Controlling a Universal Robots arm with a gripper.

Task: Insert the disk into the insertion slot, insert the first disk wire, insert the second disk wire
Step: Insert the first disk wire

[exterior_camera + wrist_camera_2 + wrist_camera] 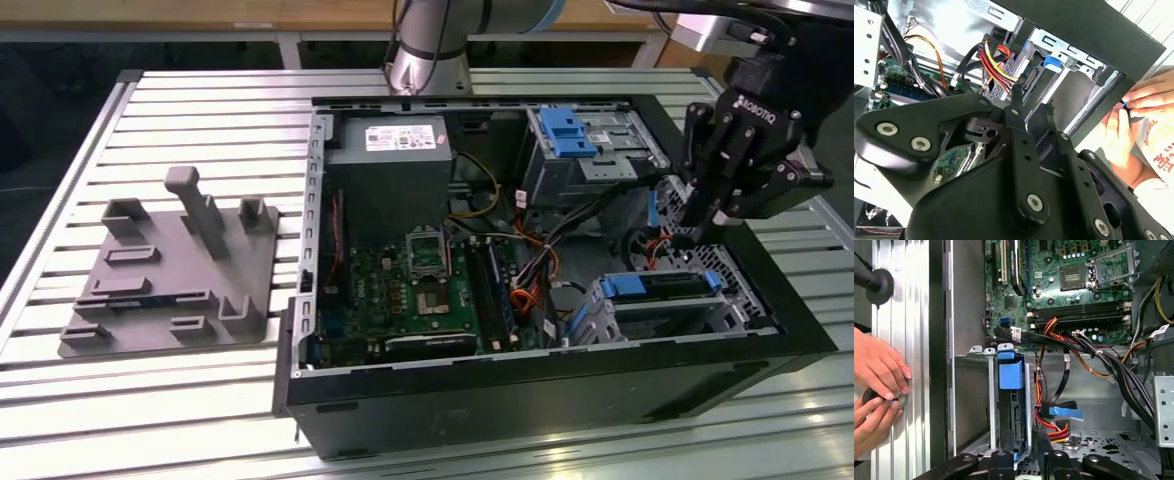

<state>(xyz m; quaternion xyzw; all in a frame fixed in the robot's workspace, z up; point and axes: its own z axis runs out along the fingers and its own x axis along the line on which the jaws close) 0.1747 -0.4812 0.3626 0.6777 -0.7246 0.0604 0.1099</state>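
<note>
Exterior view: claw (705, 232) low inside the open case, just above the disk (654, 285), which sits in the insertion slot (687, 318). Second wrist view: red-yellow wire bundle (996, 60) ends at the claw's tip; cannot tell how far it is parted or whether it grips the plug. Risk: plug meets the disk skewed and jams, or loose wires snag. Person's hands (876, 375) close outside the case wall.

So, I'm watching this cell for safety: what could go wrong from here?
The gripper sits low among loose wires beside the disk; it could snag or tug them. A person's hands rest on the table just outside the case, close by, and might get struck.
</note>
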